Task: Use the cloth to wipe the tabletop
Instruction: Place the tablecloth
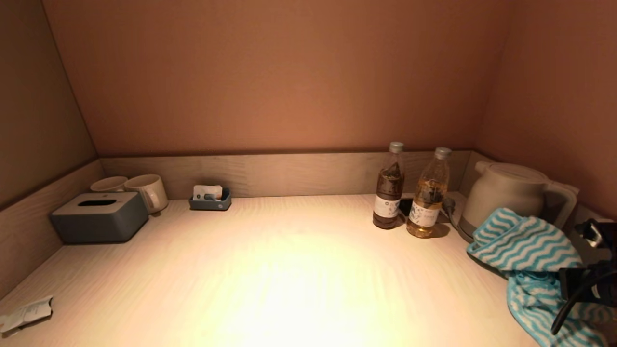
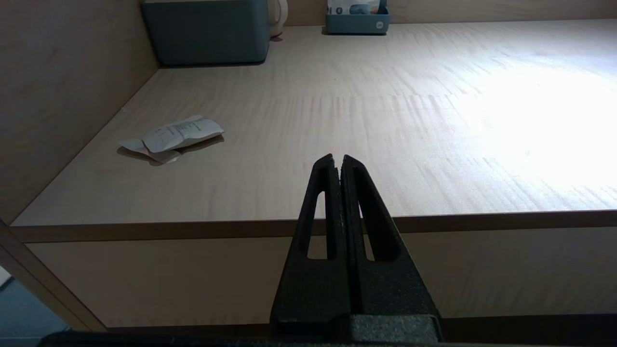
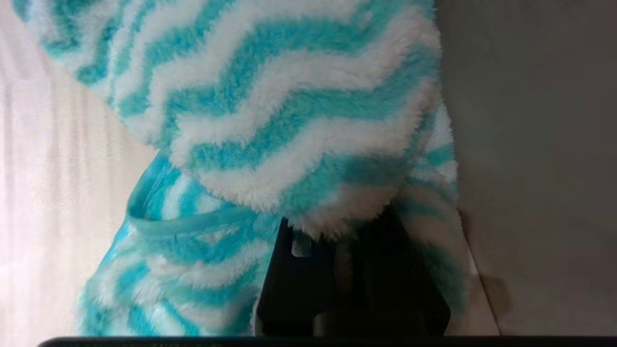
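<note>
The right hand [image 3: 332,231] sits at the near right edge of the counter [image 1: 270,270], its fingers clamped together on a bunch of the cloth [image 1: 525,241]. The cloth is fluffy, with teal and white wavy stripes; part of it is lifted in a fold above the hand, and the rest trails down onto the counter at the near right corner, close to the right wall. In the head view the lifted fold stands in front of the lower part of the kettle [image 1: 506,197].

The left hand [image 2: 337,161] hangs just off the near left edge of the counter, fingers pressed together and holding nothing. It does not appear in the head view.

A crumpled paper slip [image 1: 26,313] lies near the left wall at the near left corner. Further back on the left stands a grey tissue box [image 1: 99,217], with two pale mugs [image 1: 144,190] just behind it. A small grey tray [image 1: 210,198] holding packets sits against the far ledge. Toward the far right, two bottles stand side by side: a dark bottle [image 1: 388,193] and an amber bottle [image 1: 428,197], both with white labels, just left of the kettle, which stands on its base in the far right corner.
</note>
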Controlling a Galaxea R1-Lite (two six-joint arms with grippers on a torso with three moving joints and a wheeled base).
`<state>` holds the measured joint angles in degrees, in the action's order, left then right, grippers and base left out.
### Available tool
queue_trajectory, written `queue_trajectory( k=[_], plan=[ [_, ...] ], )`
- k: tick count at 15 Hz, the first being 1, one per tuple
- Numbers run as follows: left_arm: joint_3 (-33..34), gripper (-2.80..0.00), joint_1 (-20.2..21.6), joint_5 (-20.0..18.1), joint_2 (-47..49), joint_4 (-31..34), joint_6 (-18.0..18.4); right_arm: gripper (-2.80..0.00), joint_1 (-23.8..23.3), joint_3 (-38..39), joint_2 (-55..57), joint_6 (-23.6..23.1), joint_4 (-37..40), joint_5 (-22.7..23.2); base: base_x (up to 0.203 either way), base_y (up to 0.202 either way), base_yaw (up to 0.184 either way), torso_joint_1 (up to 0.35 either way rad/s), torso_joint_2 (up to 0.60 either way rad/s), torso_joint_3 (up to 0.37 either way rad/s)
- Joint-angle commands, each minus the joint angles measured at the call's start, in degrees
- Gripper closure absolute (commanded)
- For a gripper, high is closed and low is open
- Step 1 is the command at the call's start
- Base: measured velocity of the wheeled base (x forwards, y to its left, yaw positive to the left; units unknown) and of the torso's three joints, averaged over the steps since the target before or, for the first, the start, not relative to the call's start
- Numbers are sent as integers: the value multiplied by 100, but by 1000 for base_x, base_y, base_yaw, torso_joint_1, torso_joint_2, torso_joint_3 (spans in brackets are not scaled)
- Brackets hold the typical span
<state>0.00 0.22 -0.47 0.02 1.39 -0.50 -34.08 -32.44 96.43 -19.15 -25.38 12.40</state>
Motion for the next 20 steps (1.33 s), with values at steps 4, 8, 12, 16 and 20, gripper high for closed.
queue_trajectory(
  k=[4, 8, 12, 16, 20],
  plan=[
    [0, 0, 4, 2, -2, 2, -3, 0, 7, -254, 218, 16, -11, 8, 0, 0, 0, 0, 0, 0],
    [0, 0, 4, -5, -2, 2, -3, 0, 16, -246, 201, -19, -11, 8, 0, 0, 0, 0, 0, 0],
    [0, 0, 4, -5, -2, 2, -3, 0, 30, -246, 159, -28, -20, 40, 0, 0, 0, 0, 0, 0],
    [0, 0, 4, 3, -2, 2, -3, -280, 78, -272, 130, -28, -20, 53, 0, 0, 0, 0, 0, 0],
    [0, 0, 4, 3, -2, 2, -3, -280, 77, -225, -185, -28, -11, 68, 0, 0, 0, 0, 0, 0]
  ],
)
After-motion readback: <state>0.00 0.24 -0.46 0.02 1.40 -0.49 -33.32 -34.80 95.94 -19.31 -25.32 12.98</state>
